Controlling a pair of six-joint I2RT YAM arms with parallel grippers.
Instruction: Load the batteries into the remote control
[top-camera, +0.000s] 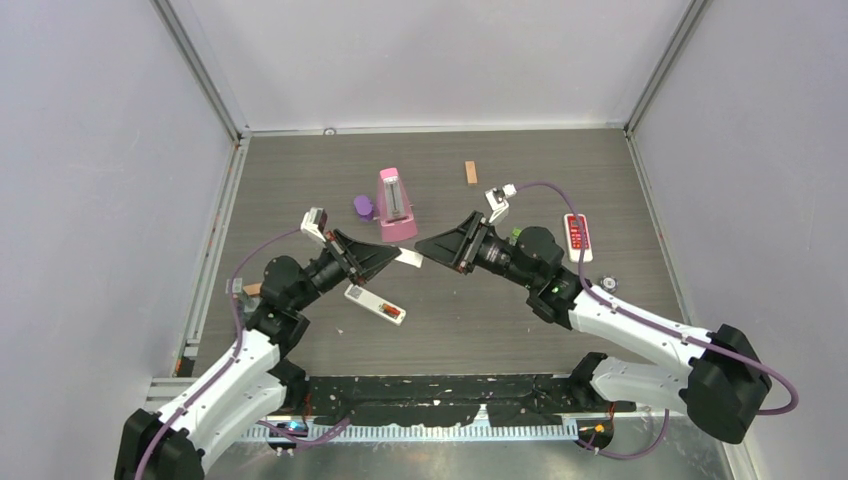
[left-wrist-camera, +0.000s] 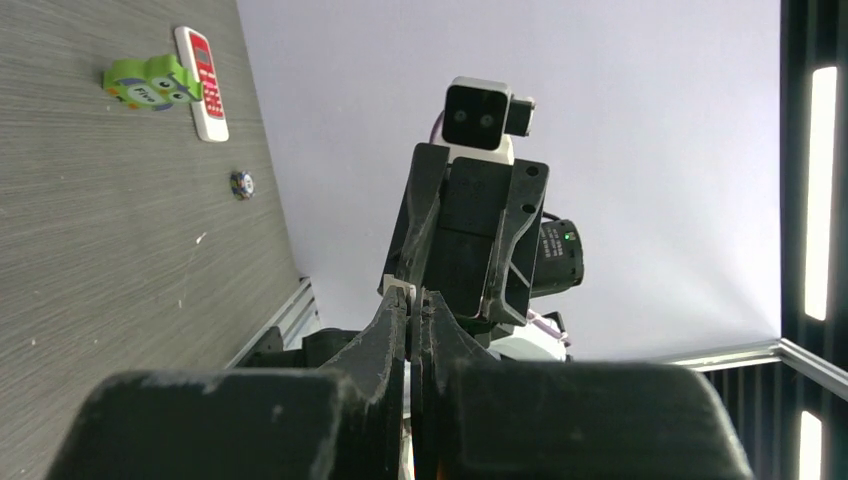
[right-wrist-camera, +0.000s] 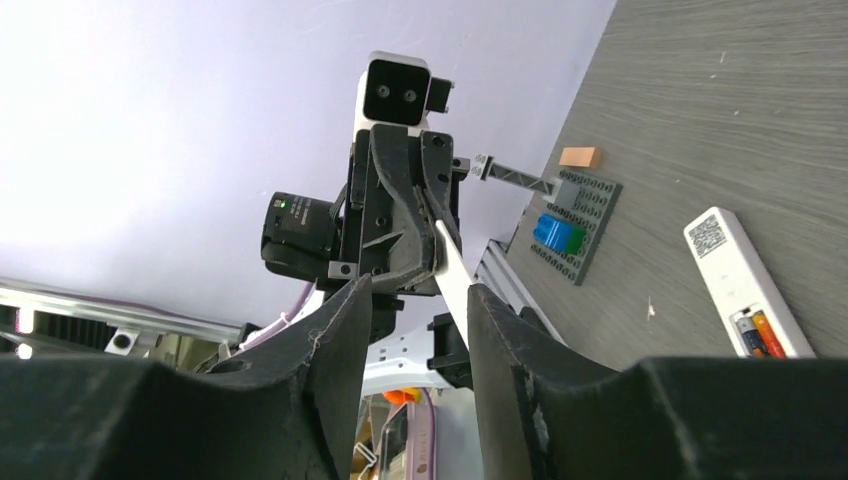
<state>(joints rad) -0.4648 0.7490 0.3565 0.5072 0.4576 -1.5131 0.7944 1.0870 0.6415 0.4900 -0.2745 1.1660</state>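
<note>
A white remote (top-camera: 372, 301) lies face down on the table with its compartment open. Red-orange and dark batteries (right-wrist-camera: 757, 333) sit in that compartment, and they also show in the top view (top-camera: 393, 313). My left gripper (top-camera: 397, 256) is raised above the table and shut on a thin white flat cover piece (top-camera: 409, 259). The piece's tip shows between the fingers in the left wrist view (left-wrist-camera: 398, 291). My right gripper (top-camera: 421, 243) is open and empty, facing the left gripper tip to tip. The cover piece (right-wrist-camera: 452, 266) reaches towards its jaws.
A second remote with a red face (top-camera: 577, 237) and a green toy (left-wrist-camera: 150, 82) lie at the right. A pink metronome (top-camera: 395, 205), a purple object (top-camera: 363, 207) and a wooden block (top-camera: 470, 172) stand farther back. A grey brick plate (right-wrist-camera: 570, 225) lies at the left edge.
</note>
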